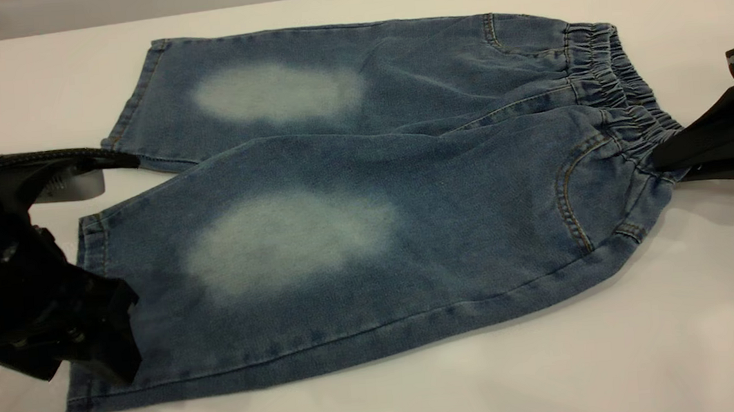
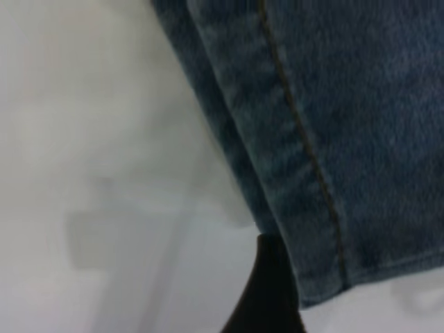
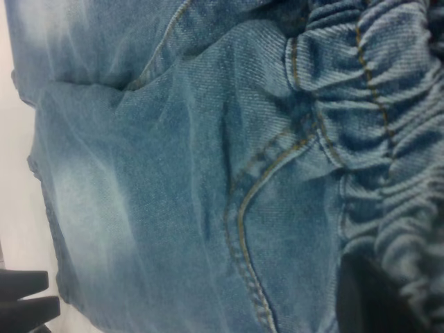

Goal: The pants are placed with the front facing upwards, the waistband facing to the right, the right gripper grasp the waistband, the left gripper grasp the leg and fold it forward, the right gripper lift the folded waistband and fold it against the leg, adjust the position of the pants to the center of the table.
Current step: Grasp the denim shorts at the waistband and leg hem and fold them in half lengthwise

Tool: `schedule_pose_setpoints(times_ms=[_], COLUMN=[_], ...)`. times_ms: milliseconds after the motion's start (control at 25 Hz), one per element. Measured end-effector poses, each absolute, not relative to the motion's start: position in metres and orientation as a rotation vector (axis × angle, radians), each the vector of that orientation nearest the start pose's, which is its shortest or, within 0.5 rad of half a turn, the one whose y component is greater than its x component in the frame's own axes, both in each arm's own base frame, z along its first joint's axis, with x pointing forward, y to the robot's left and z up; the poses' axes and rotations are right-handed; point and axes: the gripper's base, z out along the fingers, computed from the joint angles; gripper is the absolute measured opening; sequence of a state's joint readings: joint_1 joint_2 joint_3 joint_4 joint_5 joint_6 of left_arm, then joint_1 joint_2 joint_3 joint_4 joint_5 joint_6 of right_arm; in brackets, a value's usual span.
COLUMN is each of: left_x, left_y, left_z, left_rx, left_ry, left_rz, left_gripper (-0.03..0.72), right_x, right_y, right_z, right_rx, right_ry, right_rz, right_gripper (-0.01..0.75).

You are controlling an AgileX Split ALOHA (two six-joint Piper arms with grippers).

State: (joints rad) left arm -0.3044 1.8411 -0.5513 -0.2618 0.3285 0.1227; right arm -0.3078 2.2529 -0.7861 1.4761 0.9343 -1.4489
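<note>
Exterior view: pants [image 1: 366, 199] flat on table [image 1: 610, 357]; right gripper [image 1: 661, 158] clamps waistband [image 1: 617, 95] at pants' near corner; left gripper [image 1: 108, 250] at leg hem, grip unclear.

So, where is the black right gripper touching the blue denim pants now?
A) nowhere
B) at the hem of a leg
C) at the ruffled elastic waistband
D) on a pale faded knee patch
C: the black right gripper meets the ruffled elastic waistband of the blue denim pants.
</note>
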Motion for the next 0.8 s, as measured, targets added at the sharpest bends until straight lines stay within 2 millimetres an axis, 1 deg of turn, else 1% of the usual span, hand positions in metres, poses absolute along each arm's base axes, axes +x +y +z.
schedule_pose_setpoints(times_ms=[280, 400, 640, 800], left_x=[0.217, 0.220, 0.221, 0.223], left_y=[-0.076, -0.077, -0.077, -0.077], left_z=[0.058, 0.057, 0.056, 0.052], left_rx=[0.281, 0.276, 0.274, 0.273], left_ry=[3.125, 3.113, 3.109, 3.115], left_rz=[-0.133, -0.131, -0.131, -0.127], left_gripper=[0.548, 0.548, 0.548, 0.532], right_x=[0.289, 0.289, 0.289, 0.289], right_y=[-0.015, -0.015, -0.015, -0.015], right_z=[0.022, 0.022, 0.022, 0.022], right_rx=[0.312, 0.311, 0.310, 0.310], right_ry=[2.617, 2.614, 2.613, 2.613], right_rz=[1.286, 1.293, 1.294, 1.294], right_gripper=[0.038, 0.038, 0.038, 0.038])
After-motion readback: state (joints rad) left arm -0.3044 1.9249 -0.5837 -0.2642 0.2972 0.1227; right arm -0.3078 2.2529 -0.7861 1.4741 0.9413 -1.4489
